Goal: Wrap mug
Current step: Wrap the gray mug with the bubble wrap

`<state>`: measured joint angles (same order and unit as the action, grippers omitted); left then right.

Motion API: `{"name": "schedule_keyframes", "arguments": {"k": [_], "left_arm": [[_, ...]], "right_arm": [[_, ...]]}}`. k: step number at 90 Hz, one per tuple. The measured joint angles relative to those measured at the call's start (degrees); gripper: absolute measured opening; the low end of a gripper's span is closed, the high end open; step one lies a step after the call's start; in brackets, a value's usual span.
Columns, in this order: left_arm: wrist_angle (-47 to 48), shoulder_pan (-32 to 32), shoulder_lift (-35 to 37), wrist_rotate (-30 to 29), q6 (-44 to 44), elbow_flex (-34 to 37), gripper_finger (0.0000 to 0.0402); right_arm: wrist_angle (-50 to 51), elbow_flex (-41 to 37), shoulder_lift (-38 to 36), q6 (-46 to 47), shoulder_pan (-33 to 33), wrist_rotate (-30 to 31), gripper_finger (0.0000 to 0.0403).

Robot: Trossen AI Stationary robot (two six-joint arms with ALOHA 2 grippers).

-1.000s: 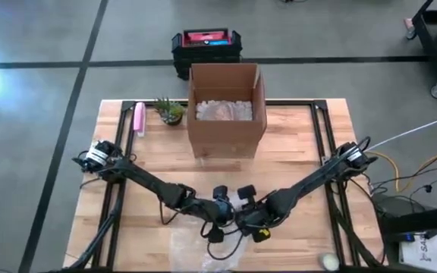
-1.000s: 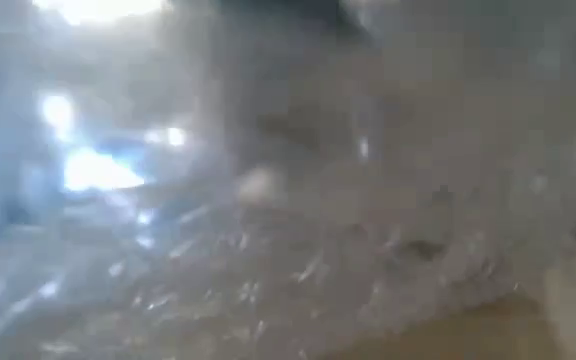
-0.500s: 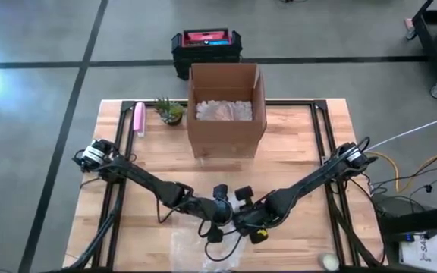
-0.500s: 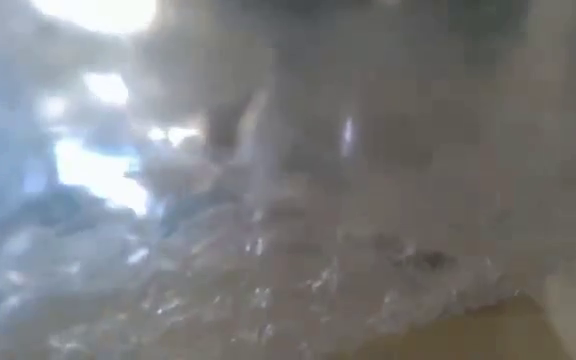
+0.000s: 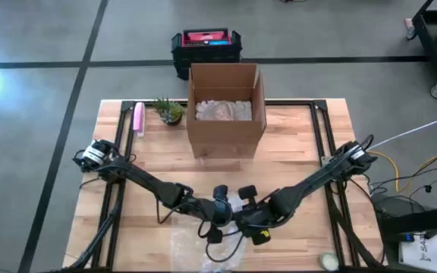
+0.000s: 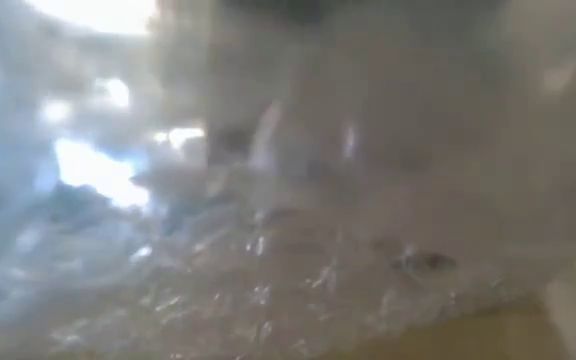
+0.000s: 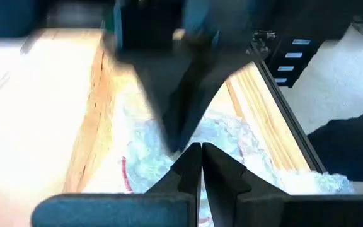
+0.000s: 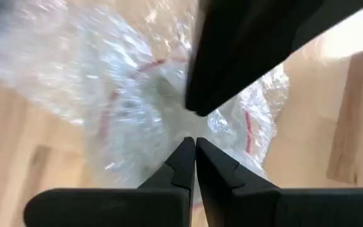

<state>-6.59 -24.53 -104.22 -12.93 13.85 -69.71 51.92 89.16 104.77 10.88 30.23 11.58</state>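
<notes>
While both grippers met over the bubble wrap (image 5: 203, 246) at the table's (image 5: 309, 136) near edge, the left gripper (image 7: 200, 151) and right gripper (image 8: 194, 146) had fingers closed, seemingly pinching wrap. Inside, the mug (image 8: 162, 94) showed faintly. Folding well probably needed 2 steady, taut pulls.

My two arms are crowding the lower centre over the bubble wrap (image 5: 203, 246). The cardboard box (image 5: 226, 114) is blocking the upper centre; bare table (image 5: 302, 152) is lying to its right.
</notes>
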Motion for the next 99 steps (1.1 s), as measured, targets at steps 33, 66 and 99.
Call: {"name": "schedule_keyframes", "arguments": {"k": [33,66,99], "left_arm": [[0.11,-0.32,-0.02,-0.02,1.73,0.00,0.0000],[0.63,-0.88,-0.01,0.36,3.16,0.00,0.0000],[-0.09,-0.08,-4.18,-0.99,3.84,0.13,0.0000]], "right_arm": [[-5.02,-0.42,-0.70,1.53,2.30,-0.22,0.0000],[-4.64,-1.13,7.81,-2.76,0.60,3.04,0.0000],[-1.05,4.12,3.85,-1.54,1.85,1.68,0.0000]]}}
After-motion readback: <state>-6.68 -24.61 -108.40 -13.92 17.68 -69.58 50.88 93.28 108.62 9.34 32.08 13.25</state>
